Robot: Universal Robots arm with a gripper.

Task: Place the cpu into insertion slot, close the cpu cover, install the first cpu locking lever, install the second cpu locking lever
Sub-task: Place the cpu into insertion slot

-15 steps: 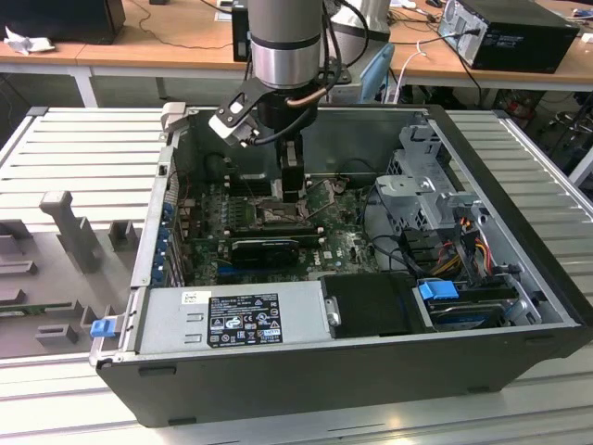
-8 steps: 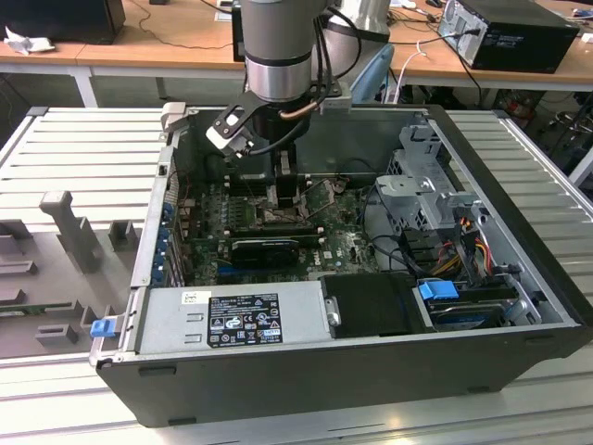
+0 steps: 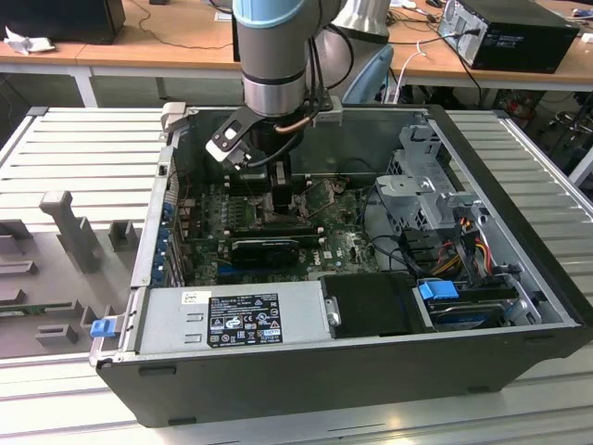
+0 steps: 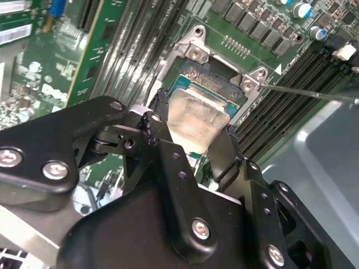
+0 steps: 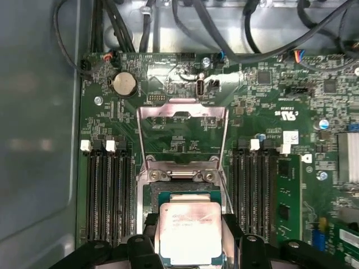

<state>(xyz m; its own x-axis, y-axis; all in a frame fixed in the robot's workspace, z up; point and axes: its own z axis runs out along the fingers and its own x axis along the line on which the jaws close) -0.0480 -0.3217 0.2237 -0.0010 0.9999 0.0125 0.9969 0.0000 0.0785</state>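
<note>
The tool [image 4: 193, 126] grips the cpu [image 5: 188, 232] by two opposite edges, directly over the insertion slot [image 5: 168, 191]. The cpu cover [image 5: 182, 107] stands folded open beyond the slot.

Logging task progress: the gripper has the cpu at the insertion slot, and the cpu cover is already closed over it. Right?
Not quite. The gripper has the cpu at the insertion slot, but the cpu cover stands open, clear of the slot, as the first wrist view shows.
</note>
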